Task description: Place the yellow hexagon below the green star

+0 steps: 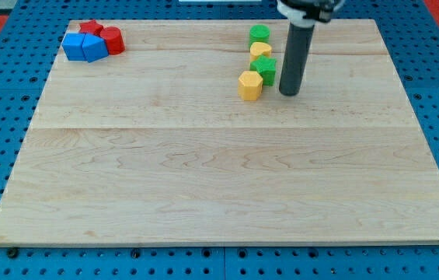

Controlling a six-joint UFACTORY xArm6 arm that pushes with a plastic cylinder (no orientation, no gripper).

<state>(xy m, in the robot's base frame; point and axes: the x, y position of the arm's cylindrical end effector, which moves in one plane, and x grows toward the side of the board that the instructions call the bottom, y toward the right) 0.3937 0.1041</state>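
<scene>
We see my tip [288,93] just right of the green star [266,69], with the yellow hexagon [250,85] touching its lower left.

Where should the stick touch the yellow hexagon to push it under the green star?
There is no gripping here, only pushing. The yellow hexagon sits just below-left of the green star. My tip is on the star's right. I would probably go around below it and press the hexagon's flat left face, nudging it toward the view's right.
</scene>
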